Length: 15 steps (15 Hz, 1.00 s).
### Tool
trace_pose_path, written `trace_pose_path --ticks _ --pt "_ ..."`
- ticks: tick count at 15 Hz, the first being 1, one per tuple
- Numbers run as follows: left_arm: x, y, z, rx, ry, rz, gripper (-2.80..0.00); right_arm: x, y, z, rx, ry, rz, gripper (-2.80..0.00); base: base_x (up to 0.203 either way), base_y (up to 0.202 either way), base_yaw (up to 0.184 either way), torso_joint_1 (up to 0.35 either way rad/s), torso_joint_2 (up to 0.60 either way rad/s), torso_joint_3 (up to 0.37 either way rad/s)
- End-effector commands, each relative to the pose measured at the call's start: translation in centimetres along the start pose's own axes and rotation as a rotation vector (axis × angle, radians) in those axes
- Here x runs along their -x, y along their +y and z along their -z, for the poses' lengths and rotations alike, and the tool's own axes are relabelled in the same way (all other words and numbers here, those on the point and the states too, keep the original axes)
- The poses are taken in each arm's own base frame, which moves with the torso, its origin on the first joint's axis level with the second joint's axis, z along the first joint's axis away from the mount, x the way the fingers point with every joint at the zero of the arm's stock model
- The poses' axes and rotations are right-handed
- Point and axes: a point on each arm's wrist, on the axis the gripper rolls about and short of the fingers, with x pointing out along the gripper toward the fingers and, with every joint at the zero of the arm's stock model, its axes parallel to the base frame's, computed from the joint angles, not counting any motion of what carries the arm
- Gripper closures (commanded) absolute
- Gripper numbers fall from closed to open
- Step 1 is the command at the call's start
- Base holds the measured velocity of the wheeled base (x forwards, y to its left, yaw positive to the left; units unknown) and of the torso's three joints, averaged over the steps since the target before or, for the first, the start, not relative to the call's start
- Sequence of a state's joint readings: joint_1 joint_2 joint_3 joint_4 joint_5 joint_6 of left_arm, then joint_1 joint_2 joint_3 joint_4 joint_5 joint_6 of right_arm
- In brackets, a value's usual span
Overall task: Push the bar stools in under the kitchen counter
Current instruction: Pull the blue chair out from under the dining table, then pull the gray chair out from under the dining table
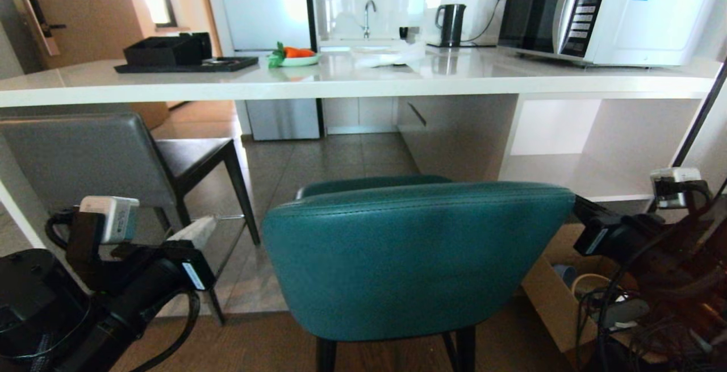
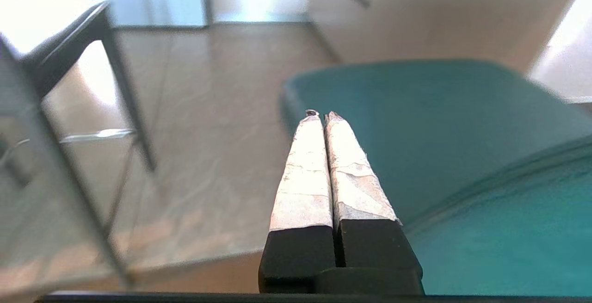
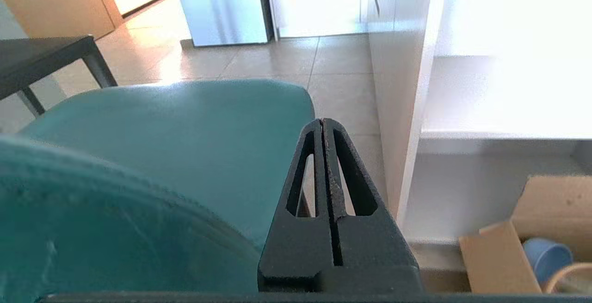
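The teal bar stool (image 1: pixel 417 258) stands right in front of me, its curved back toward me, before the white kitchen counter (image 1: pixel 341 85). The dark grey stool (image 1: pixel 85 159) is at the left, with its seat reaching under the counter top. My left gripper (image 1: pixel 207 223) is shut and empty, a little left of the teal back; in the left wrist view its taped tips (image 2: pixel 322 114) point past the teal seat (image 2: pixel 462 122). My right gripper (image 1: pixel 578 203) is shut at the back's right end, its tips (image 3: pixel 322 120) beside the teal seat (image 3: pixel 162 132). I cannot tell whether it touches.
The counter carries a microwave (image 1: pixel 613 8), a kettle (image 1: pixel 451 23), a black tray (image 1: pixel 182 62) and a plate of carrots (image 1: pixel 298 57). An open white shelf unit (image 1: pixel 568 145) stands under its right part. A cardboard box (image 1: pixel 554 298) and cables lie low right.
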<state>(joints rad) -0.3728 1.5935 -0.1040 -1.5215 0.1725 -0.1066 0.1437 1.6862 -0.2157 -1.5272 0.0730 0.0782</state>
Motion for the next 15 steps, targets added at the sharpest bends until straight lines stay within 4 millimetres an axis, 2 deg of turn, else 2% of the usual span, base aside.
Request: trace_pose_path --ticks 1,7,11,13,15 --pt "1.0 0.3 -0.8 0.006 -0.044 -0.02 0.0 0.6 -0.6 -0.1 -0.021 -0.001 0.022 0.0 0.0 0.0 0.0 0.0 0.0 0.0" --pt "6.2 2.1 -3.1 0.024 -0.167 -0.174 0.0 -0.3 0.0 1.2 -0.085 0.056 -0.054 0.0 0.0 0.0 0.0 0.0 0.0 0.0" --pt "10.2 2.5 -5.6 0.029 -0.215 -0.202 0.0 0.6 2.7 0.5 -0.071 0.033 -0.136 0.0 0.0 0.0 0.0 0.0 0.0 0.0" --pt "11.6 2.6 -6.6 0.045 -0.151 -0.222 0.0 0.8 3.1 0.5 -0.035 0.031 -0.136 0.0 0.0 0.0 0.0 0.0 0.0 0.0" --pt "12.3 2.8 -7.6 0.068 -0.201 -0.245 0.0 1.4 3.4 0.3 -0.029 0.024 -0.152 0.0 0.0 0.0 0.0 0.0 0.0 0.0"
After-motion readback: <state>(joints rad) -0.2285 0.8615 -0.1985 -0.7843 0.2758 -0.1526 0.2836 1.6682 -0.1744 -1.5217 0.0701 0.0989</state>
